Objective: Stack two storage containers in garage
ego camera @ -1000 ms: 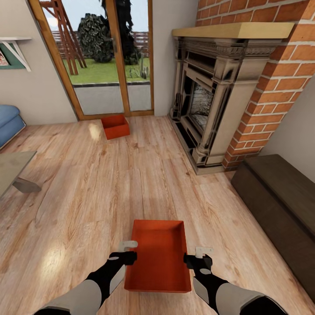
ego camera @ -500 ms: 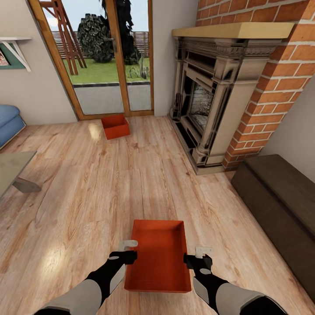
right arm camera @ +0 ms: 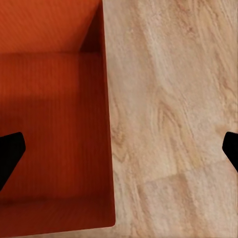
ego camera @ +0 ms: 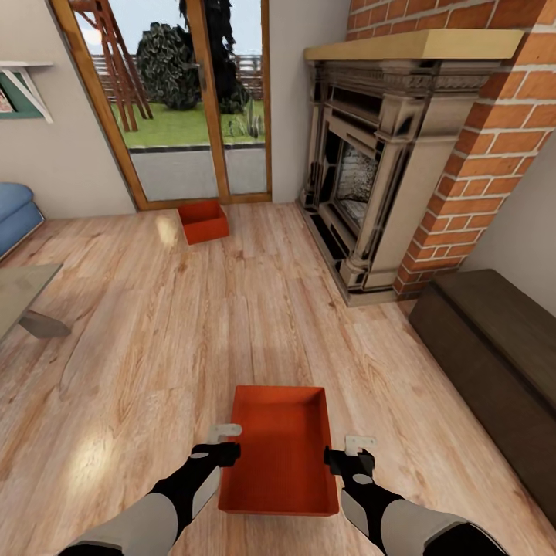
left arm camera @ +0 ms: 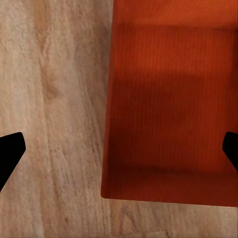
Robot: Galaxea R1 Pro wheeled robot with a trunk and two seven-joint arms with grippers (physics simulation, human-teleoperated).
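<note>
Near container: an orange-red storage container [ego camera: 279, 452] lies on the light wood-plank floor [ego camera: 154, 340] of the living room, directly before the robot and between its two arms.
Long axis: runs away from the robot toward the glass doors, open top up, short walls near and far.
Left gripper [ego camera: 224, 442]: beside the container's left long wall, about midway along it; in the left wrist view its dark fingertips [left arm camera: 10, 151] stand wide apart, one over the planks, one over the box interior [left arm camera: 168, 109], straddling that wall and gripping nothing.
Right gripper [ego camera: 349, 452]: beside the right long wall, level with the left one; its fingers [right arm camera: 10, 148] likewise spread wide astride the wall, closed on nothing.
Far container: a second orange-red box [ego camera: 203, 222] sits on the planks just before the glass doors [ego camera: 185, 100], turned slightly askew, well apart from the near one.
Surroundings: brick fireplace [ego camera: 386, 154] at the right, dark bench [ego camera: 494, 355] along the right wall, blue sofa [ego camera: 15, 216] at the left edge.
</note>
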